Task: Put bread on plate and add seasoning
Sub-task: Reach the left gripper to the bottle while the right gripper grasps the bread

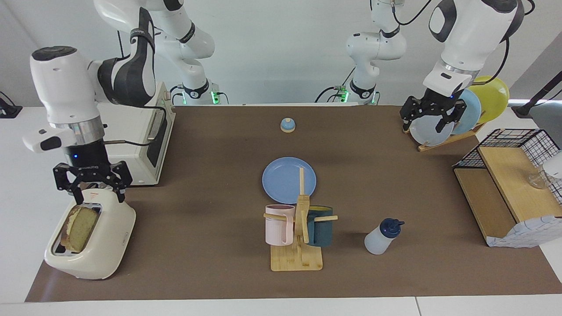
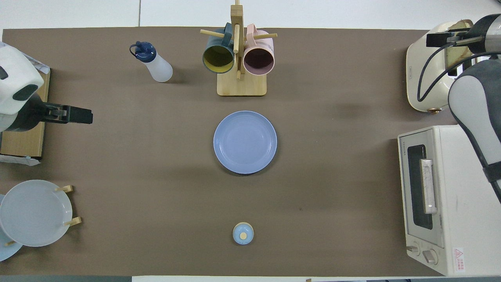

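The bread, a tan slice with a brown crust, stands in the slot of the cream toaster at the right arm's end of the table. My right gripper hangs open just over the toaster's top, above the slice and apart from it; in the overhead view the right gripper covers part of the slice. The periwinkle plate lies bare mid-table. The seasoning bottle stands farther from the robots than the plate, toward the left arm's end. My left gripper hangs open near the wire shelf.
A white toaster oven sits nearer the robots than the toaster. A wooden mug tree with pink and teal mugs stands beside the bottle. A small bell sits near the robots. The plate rack and a wire shelf fill the left arm's end.
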### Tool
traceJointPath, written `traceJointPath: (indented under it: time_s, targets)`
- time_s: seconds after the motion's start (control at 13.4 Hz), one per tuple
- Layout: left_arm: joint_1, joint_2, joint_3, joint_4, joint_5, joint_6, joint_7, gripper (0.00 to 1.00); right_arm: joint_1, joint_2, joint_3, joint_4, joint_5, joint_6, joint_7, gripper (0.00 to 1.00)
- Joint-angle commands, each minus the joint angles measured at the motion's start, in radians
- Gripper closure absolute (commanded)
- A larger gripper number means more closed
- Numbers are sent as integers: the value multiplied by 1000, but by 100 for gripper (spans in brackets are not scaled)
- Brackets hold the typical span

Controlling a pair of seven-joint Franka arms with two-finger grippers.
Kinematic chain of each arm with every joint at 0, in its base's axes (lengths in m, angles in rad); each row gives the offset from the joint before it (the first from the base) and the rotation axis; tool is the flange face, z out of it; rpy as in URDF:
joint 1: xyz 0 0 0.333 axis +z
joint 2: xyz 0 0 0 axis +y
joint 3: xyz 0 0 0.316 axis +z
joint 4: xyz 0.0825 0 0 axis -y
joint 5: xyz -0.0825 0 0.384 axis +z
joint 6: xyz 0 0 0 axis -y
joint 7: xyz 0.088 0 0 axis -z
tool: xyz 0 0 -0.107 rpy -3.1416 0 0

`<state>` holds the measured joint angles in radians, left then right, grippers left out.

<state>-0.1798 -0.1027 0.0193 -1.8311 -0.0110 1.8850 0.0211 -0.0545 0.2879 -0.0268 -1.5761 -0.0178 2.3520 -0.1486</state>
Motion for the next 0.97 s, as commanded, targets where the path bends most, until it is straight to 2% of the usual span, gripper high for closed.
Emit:
traceJointPath:
  time_s: [0.0,0.45,0.6,0.89]
  targets:
    - [-32,-113,7,-206,-14,185,-23,0,-27,37,10,44,4,24,-25,0]
    - [-110,-97,8,-414,-12,599,-69,0,-102,57,10,42,139,53,-28,0]
    - [-125,-43,8,-447,-12,728,-69,0,-102,59,7,28,136,55,-25,0]
    - [-161,151,11,-476,-14,1101,-133,0,-123,71,5,13,119,56,-32,0]
